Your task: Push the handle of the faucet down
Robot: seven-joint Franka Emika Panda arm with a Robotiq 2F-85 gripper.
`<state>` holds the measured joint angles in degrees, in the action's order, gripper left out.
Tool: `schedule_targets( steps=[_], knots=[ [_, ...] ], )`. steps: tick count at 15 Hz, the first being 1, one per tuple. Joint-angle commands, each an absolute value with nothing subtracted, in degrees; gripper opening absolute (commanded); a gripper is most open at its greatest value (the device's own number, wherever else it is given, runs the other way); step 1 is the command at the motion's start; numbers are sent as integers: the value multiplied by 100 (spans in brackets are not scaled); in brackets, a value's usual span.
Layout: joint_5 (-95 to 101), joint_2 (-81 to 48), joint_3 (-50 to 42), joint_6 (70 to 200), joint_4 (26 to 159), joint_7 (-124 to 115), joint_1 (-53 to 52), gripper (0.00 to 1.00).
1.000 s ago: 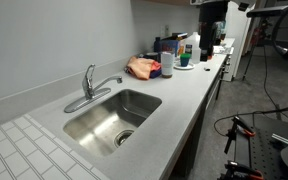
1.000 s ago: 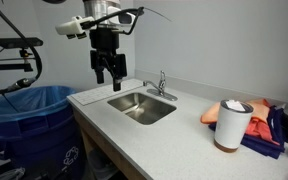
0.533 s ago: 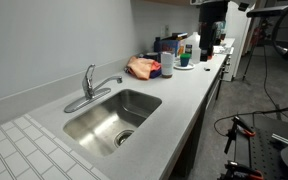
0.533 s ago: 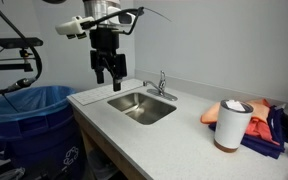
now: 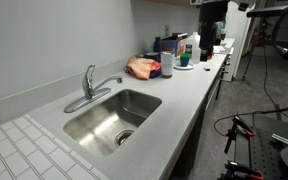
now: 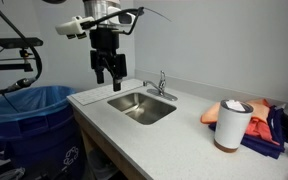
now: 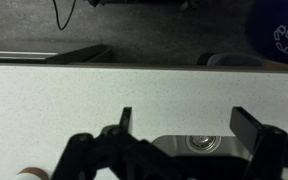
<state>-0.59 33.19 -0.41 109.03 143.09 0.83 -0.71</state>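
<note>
The handle stands up on the faucet, at the back edge of the counter, behind the sink. The gripper hangs above the counter in front of the sink, apart from the faucet. Its jaws are released, spread wide and empty.

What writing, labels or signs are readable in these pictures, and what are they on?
No words or numbers are readable.
White recycling-arrows sign: on the blue bin.
Labels on the containers at the far end of the counter: too small to read.
</note>
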Motion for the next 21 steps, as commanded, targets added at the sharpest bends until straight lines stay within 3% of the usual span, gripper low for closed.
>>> schedule_targets(
  steps=[1,8,14,21],
  knots=[
    [-65,3316,-29,10889,14298,87,-59,100],
    [-98,3122,-57,10969,14100,67,-42,100],
    [-180,2247,10,11228,13170,20,-109,100],
    [-429,1174,250,12492,12257,-59,-284,100]
  ],
)
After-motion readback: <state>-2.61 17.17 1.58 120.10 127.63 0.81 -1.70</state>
